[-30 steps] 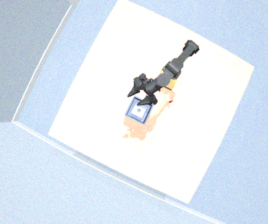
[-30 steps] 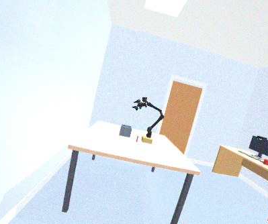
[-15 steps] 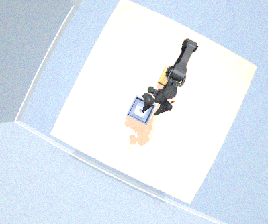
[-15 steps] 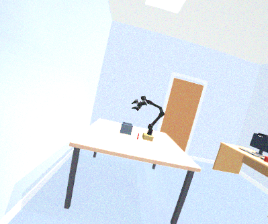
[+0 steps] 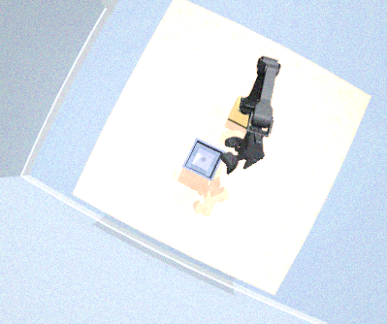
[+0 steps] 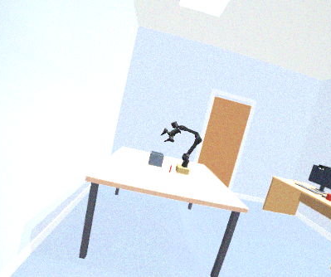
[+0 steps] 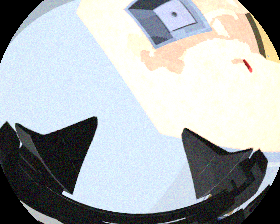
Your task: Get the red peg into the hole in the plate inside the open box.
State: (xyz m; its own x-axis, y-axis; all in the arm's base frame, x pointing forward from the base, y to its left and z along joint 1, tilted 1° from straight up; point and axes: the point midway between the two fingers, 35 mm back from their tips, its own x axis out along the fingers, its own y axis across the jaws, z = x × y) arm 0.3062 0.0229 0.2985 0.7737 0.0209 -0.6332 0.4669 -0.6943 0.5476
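Note:
The red peg (image 6: 170, 168) (image 7: 247, 65) appears small on the table, between the box and the arm's base; the arm hides it in the top view. The open blue-grey box (image 5: 190, 152) (image 6: 156, 159) (image 7: 151, 31) stands on the table. The pale plate (image 5: 198, 163) (image 7: 183, 21) with its small round hole shows at its bottom. My gripper (image 5: 238, 170) (image 6: 163, 138) (image 7: 140, 124) is open wide, with nothing between the fingers. It hangs high above the table. In the wrist view, box and peg lie beyond the fingertips, towards the upper right.
The arm's yellow base block (image 5: 239, 114) (image 6: 182, 169) stands on the table (image 5: 138, 145) (image 6: 138, 178), near the peg. A wooden desk (image 6: 284, 199) with monitors and a red mug (image 6: 330, 196) stands apart at the right.

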